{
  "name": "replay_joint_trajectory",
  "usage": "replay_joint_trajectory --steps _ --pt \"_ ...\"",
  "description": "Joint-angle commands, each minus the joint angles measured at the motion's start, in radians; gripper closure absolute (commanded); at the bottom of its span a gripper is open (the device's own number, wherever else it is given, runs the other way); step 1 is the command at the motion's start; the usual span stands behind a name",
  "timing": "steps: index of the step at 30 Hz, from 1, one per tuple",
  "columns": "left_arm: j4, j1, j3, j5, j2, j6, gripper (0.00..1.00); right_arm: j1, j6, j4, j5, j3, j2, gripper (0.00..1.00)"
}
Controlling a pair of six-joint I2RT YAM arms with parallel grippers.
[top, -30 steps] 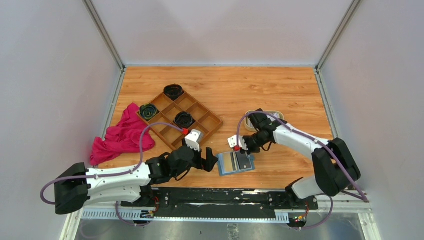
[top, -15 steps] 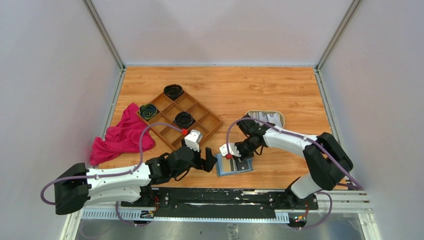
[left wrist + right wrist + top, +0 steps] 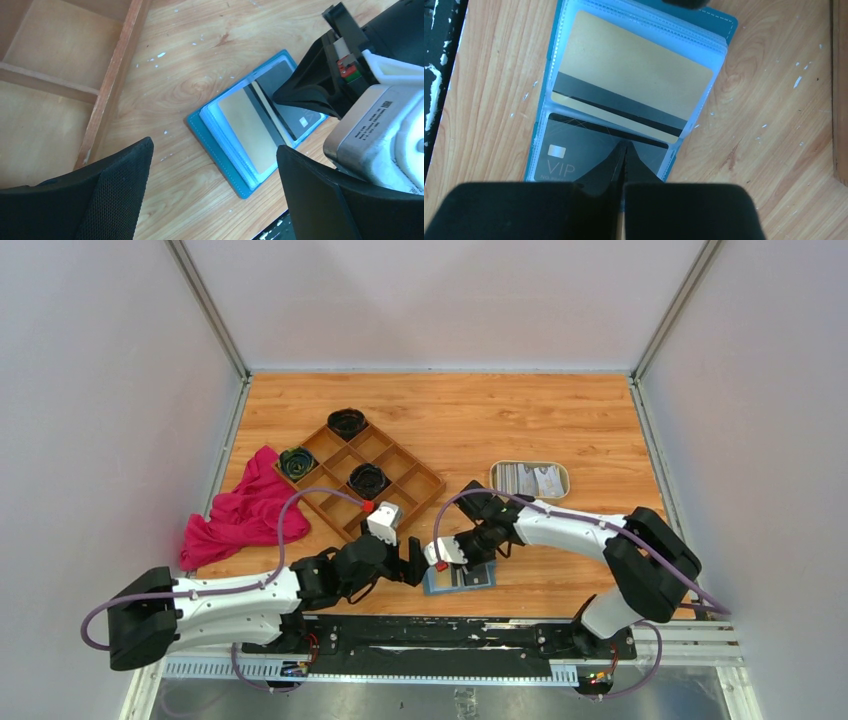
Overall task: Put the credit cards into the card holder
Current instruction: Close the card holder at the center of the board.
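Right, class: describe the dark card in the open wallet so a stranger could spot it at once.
On the wooden table, the teal card holder lies open near the front edge. Two cards show in its clear sleeves; yours is the dark grey card printed VIP, not the gold card with the black stripe.

The only legible print is "VIP", in pale letters on the dark grey plastic card (image 3: 574, 147) inside the teal-blue folding wallet (image 3: 724, 22) near the tabletop's near edge.
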Motion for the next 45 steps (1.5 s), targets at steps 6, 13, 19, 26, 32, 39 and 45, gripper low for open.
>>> replay_joint_trajectory --steps 6,13,19,26,32,39,45 --pt "0.030 0.019 -0.086 -0.102 -0.114 -0.115 0.05 0.095 0.044 0.042 0.060 0.012 0.016 1.00" --pt "0.030 0.027 -0.162 -0.142 -0.217 -0.192 0.14 0.104 0.113 0.046 0.029 0.035 0.021 1.00" --pt "0.030 0.028 -0.155 -0.121 -0.186 -0.211 0.31 0.103 0.168 0.046 0.026 0.061 0.031 1.00" --pt "0.030 0.028 -0.100 -0.016 -0.056 -0.222 0.64 0.101 0.173 0.043 0.029 0.058 0.033 1.00" --pt "0.031 0.028 -0.101 0.064 -0.017 -0.262 0.69 0.100 0.185 0.036 0.004 0.065 0.043 1.00" --pt "0.031 0.026 -0.077 0.115 0.089 -0.331 0.72 0.102 0.234 0.034 -0.006 0.088 0.053 1.00" --pt "0.030 0.028 -0.015 0.161 0.234 -0.329 0.72 0.108 0.269 0.039 -0.035 0.097 0.077 1.00"
